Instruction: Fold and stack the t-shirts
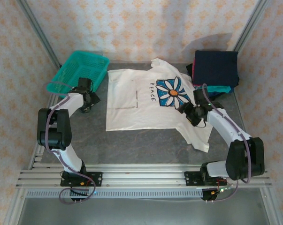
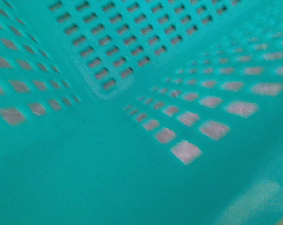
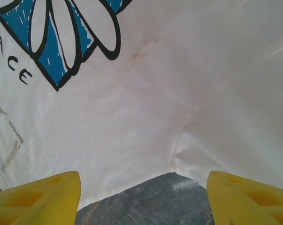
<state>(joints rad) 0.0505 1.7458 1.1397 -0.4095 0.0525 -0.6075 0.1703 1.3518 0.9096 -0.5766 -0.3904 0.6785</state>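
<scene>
A white t-shirt lies spread flat on the table, with a blue daisy print and dark letters on its chest. My right gripper hovers low over its right side, by the sleeve. In the right wrist view its yellow fingers stand wide apart around nothing, above the shirt's armpit seam and hem. Folded t-shirts are stacked at the back right: navy on top, teal below, a pink edge. My left gripper sits beside the teal basket; its fingers are hidden.
The teal mesh basket stands at the back left, and its wall is blurred and very close in the left wrist view. Bare grey table lies in front of the white shirt. Metal posts frame the back corners.
</scene>
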